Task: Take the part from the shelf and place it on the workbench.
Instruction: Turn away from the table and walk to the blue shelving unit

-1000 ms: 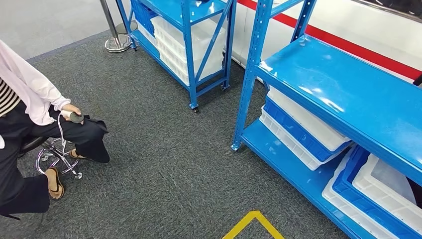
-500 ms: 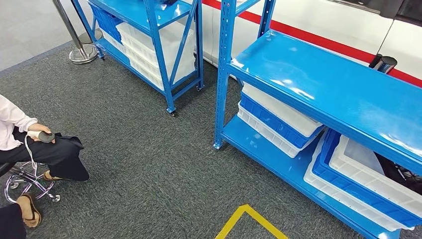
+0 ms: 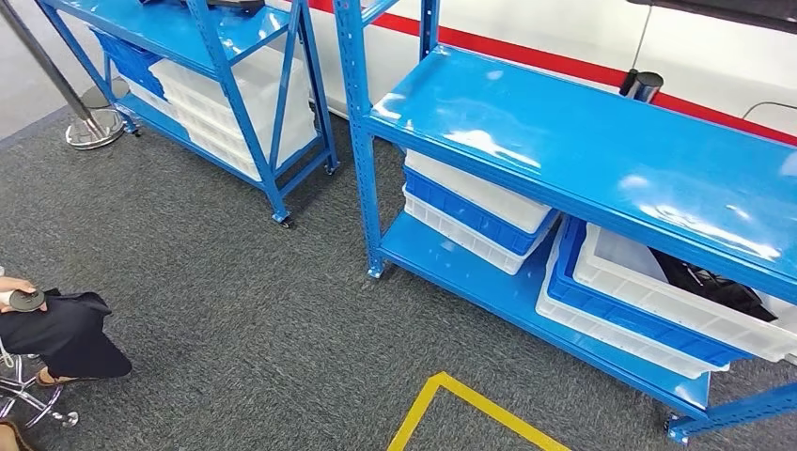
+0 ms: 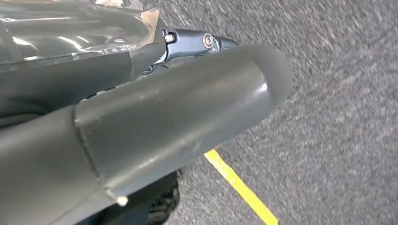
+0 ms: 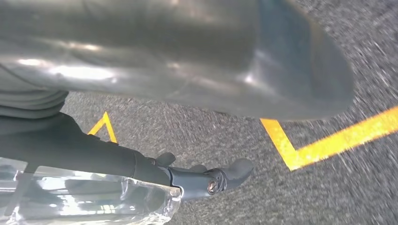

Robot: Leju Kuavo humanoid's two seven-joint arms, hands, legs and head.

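A blue two-level shelf (image 3: 583, 160) stands ahead of me, its top board bare and glossy. On its lower level sit stacked white and blue bins (image 3: 470, 211). The bin at the right (image 3: 648, 305) holds a dark object (image 3: 705, 282) that I cannot identify. In the left wrist view my left hand (image 4: 164, 117) hangs over the grey carpet with nothing in it, thumb apart from the dark fingers (image 4: 197, 42). My right hand (image 5: 187, 61) hangs the same way, holding nothing, its fingers (image 5: 216, 178) extended away from the thumb.
A second blue shelf (image 3: 216, 38) with white bins stands at the back left, a steel post base (image 3: 89, 127) beside it. A seated person (image 3: 47, 334) is at the left edge. Yellow floor tape (image 3: 451, 399) marks the carpet in front of me.
The camera has turned right: the whole scene has shifted left, the near shelf now sits central and the person has slid to the left edge. No thing itself has moved.
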